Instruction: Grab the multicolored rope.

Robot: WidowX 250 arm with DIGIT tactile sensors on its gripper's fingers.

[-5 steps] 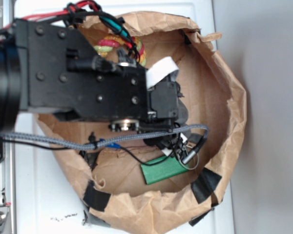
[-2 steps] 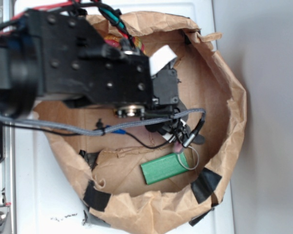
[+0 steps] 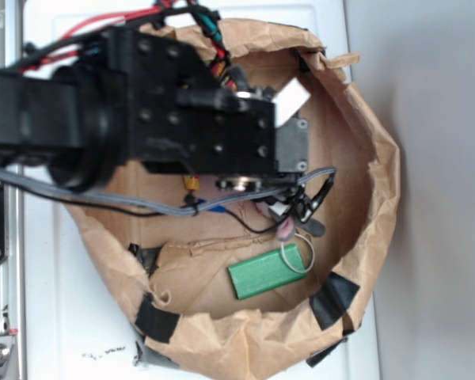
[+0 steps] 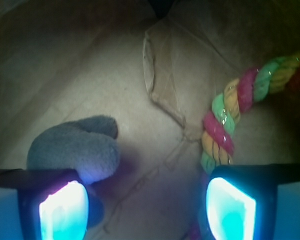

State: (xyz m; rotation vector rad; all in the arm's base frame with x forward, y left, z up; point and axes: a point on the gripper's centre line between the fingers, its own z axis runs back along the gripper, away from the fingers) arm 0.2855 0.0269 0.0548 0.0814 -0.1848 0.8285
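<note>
White tabletop lies under a crumpled brown paper bag with its mouth rolled open, and your arm reaches across it from the left. Compared with a second ago, you can see the arm has swung up and to the right in the exterior view, so its black body now hides the top left of the bag, where a coil of the rope showed before. The green block on the bag's floor sits where it was, now clear of the arm.

From the wrist camera you see the gripper with its two fingers spread wide and nothing between them. The multicolored rope lies on the brown paper just above the finger at the right of that view, its red, yellow and green twist curving up toward the picture's top right corner. Its lower end runs down behind that finger. The grey plush toy lies just above the finger at the left, partly tucked behind it. Between rope and toy you see creased paper with a raised fold.
</note>
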